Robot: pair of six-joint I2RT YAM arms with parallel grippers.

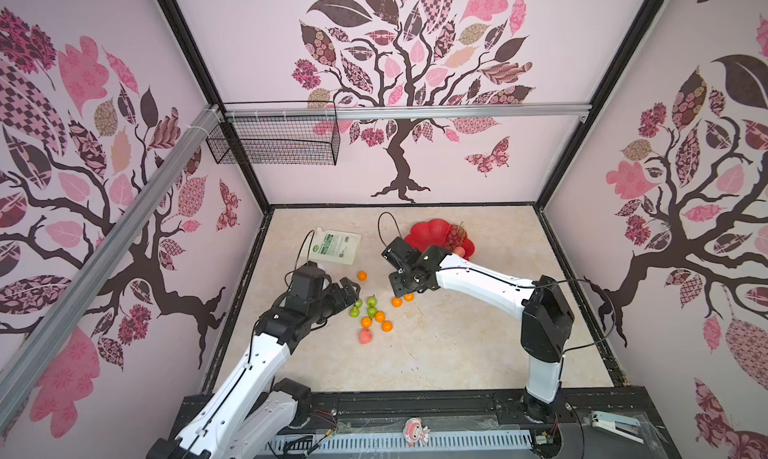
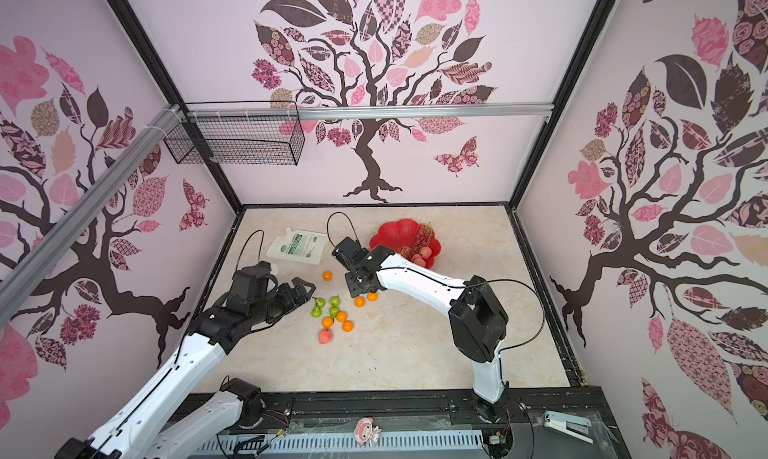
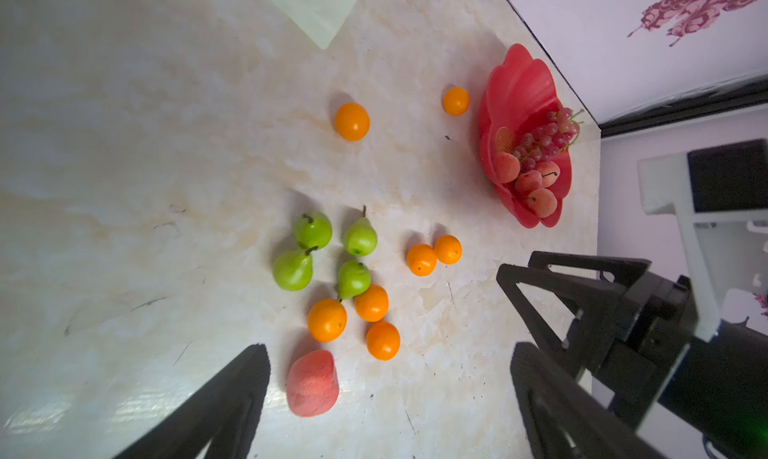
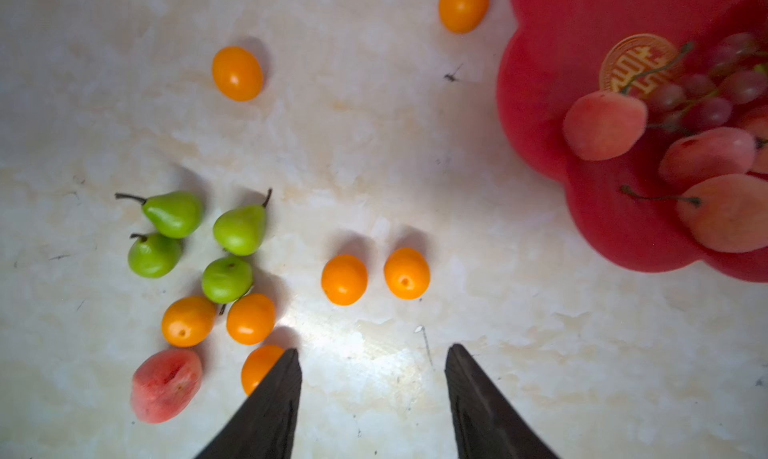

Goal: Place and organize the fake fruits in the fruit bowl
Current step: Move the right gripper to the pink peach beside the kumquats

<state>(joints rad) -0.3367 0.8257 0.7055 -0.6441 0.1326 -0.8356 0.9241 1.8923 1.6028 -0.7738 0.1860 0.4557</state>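
Shallow fruit bowl (image 1: 428,230) in glossy red plastic, moulded as a scalloped flower with a round gold emblem (image 4: 638,62) at the centre, set toward the far right of the table (image 1: 457,353), a smooth beige marble-look surface with fine dark scuffs. Inside the bowl: grape bunch (image 3: 544,139) of small translucent reddish-purple beads on thin green stems, plus four matt, fuzzy pink-red peaches (image 3: 528,182) packed together along one side, two showing thin dark stems. One loose peach (image 3: 312,383) on its side on the table, creased across the skin, at the near end of the scattered fruit. Four green pears (image 3: 353,278), smooth and shiny, teardrop-shaped with short brown stems, lying close together. Seven glossy, slightly oval orange balls (image 3: 371,303): three bunched between the pears and the loose peach, two side by side toward the bowl, one alone near the pouch (image 1: 336,247), one just beside the bowl rim. Jaws of the left gripper (image 1: 350,290), black open triangular frames, spread wide and empty, held just beside the pears. Jaws of the right gripper (image 4: 374,349), dark tapered blades, partly apart with nothing between them, hovering over bare table near the pair of orange balls. Pouch flat, white, green-labelled, left of the bowl.
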